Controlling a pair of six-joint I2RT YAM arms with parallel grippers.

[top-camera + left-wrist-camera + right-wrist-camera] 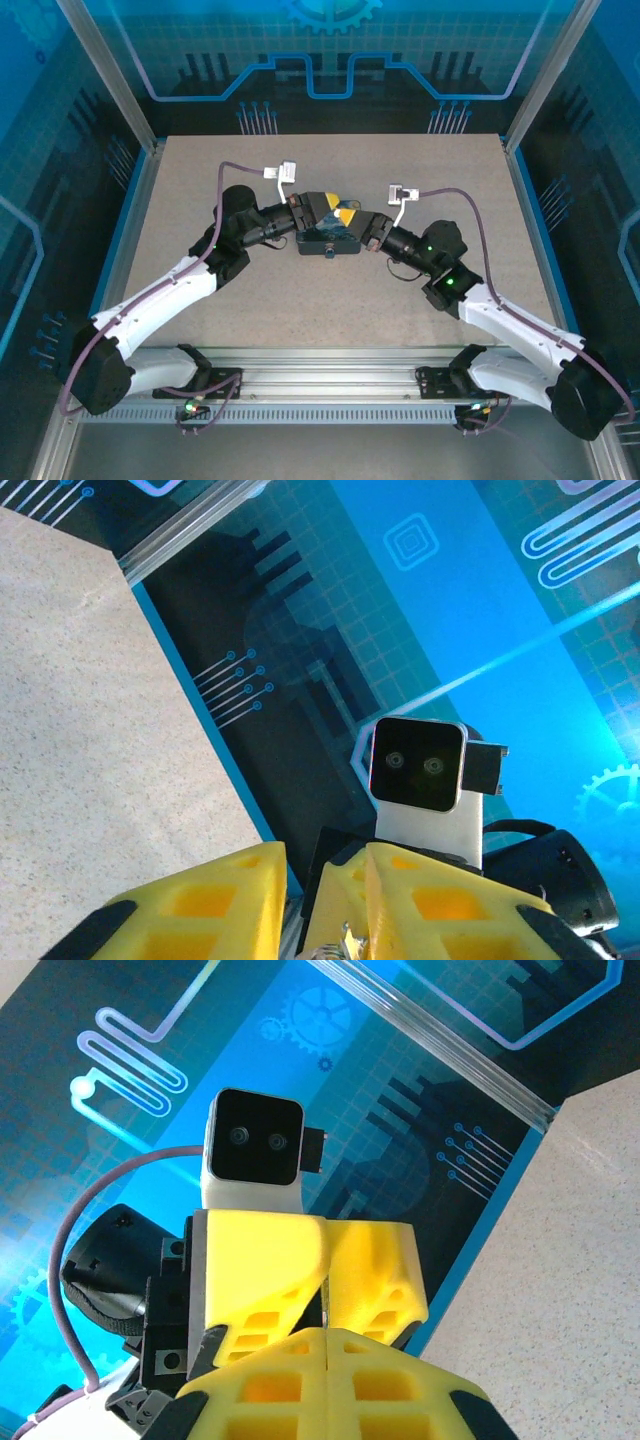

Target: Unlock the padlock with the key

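**Visitor:** What's happening at the middle of the speckled beige worktop?

**Onlooker:** The white-and-black left arm and right arm meet there, about midway between the left and right edges. Their wrists are tilted up, nose to nose, above a dark-blue rectangular tin lying flat on the surface.

**Visitor:** And the lock?

**Onlooker:** The tiny silvery metal padlock is a mere glint at the bottom edge of the left wrist view. It sits at the gap between the yellow lattice fingers of the left gripper. It is bright and metallic, far smaller than the fingers beside it, and too cropped to make out its shape.

**Visitor:** Is it clamped?

**Onlooker:** I cannot tell. Those fingers stand clearly apart, with the metal at the gap.

**Visitor:** And the right gripper?

**Onlooker:** Its yellow fingers are pressed flat together, seam closed, tips just beside the left gripper's. Anything between them is hidden.

**Visitor:** What about the surroundings?

**Onlooker:** Blue circuit-patterned panels wall the cell.
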